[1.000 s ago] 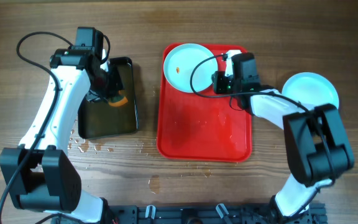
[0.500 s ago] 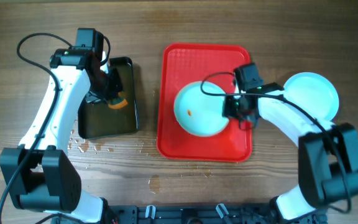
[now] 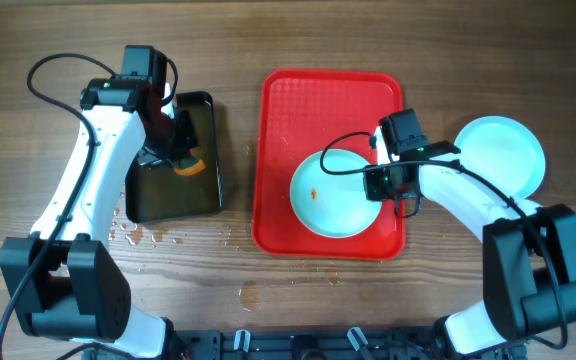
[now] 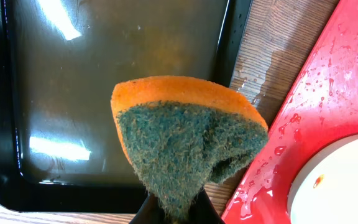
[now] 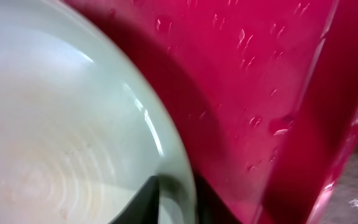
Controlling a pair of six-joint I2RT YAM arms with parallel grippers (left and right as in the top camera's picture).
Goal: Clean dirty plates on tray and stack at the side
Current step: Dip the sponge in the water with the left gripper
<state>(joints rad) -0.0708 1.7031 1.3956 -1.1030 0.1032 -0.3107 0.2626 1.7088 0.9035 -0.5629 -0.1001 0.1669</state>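
Observation:
A pale-blue plate (image 3: 336, 195) with a small orange smear lies in the front half of the red tray (image 3: 318, 110). My right gripper (image 3: 375, 183) is shut on its right rim. In the right wrist view the fingers (image 5: 176, 205) pinch the plate's edge (image 5: 61, 124) over the wet tray (image 5: 260, 81). Another pale-blue plate (image 3: 503, 150) sits on the table at the right. My left gripper (image 3: 183, 155) is shut on an orange and green sponge (image 4: 185, 143) above the black tray (image 4: 104, 62). The red tray (image 4: 328, 93) and the plate (image 4: 340, 186) show at that view's right.
The black tray (image 3: 158, 195) of brownish water stands left of the red tray. Water drops (image 3: 168, 235) lie on the wooden table in front of it. The tray's back half holds only droplets.
My right gripper has carried the smeared plate from the tray's back left corner to its front half. The left arm and the sponge have not moved.

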